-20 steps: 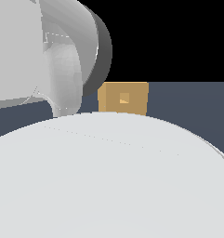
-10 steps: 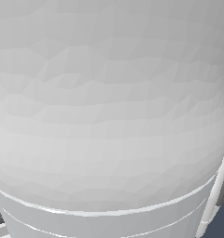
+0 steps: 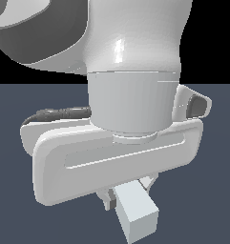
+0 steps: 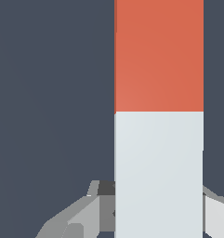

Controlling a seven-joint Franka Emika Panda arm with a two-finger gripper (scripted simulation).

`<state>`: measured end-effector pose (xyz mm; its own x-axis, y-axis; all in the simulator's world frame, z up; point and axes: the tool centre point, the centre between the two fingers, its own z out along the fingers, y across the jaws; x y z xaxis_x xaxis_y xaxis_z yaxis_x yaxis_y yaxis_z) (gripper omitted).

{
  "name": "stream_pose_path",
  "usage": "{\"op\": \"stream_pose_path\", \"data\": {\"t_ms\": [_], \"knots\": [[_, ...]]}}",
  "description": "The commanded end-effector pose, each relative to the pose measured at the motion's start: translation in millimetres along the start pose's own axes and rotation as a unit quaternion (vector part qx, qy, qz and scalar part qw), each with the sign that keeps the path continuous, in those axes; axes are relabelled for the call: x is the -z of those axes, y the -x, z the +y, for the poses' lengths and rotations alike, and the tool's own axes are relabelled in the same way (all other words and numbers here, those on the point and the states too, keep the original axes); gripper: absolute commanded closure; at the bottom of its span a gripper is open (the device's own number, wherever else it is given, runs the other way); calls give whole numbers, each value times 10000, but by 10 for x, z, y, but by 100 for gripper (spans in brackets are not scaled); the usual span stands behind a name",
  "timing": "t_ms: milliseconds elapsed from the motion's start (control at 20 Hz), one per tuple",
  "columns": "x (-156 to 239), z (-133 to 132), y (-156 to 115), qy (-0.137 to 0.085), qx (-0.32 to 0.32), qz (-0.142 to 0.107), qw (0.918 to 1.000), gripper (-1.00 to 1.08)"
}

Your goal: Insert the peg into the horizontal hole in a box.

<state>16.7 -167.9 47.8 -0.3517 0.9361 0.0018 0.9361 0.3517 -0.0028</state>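
Note:
The peg runs between my fingers in the wrist view, red-orange at its far part and pale grey-white at the near part. My gripper is shut on the pale end, with a finger on either side. In the exterior view the white hand fills most of the frame. My gripper shows under it, and the peg's pale end sticks out below it towards the camera. The tan box and its hole are hidden behind the arm in the exterior view and are out of the wrist view.
A dark grey-blue floor lies under and around the hand. It is also the background in the wrist view. The arm's white links block the upper part of the exterior view.
One second ago the box showed beyond the arm. The arm has since swung across the camera, so the hand with the peg's pale end is in view and the box is covered.

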Motion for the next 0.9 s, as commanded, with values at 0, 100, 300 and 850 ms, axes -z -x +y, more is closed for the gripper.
{"op": "stream_pose_path", "data": {"t_ms": [0,100,300,850], "knots": [[109,174,-226,13,-45,-7,10000,108],[185,308,-403,13,-87,-7,10000,108],[335,581,-747,13,-168,-8,9999,108],[685,1263,-1511,14,-358,-9,9994,108]]}}
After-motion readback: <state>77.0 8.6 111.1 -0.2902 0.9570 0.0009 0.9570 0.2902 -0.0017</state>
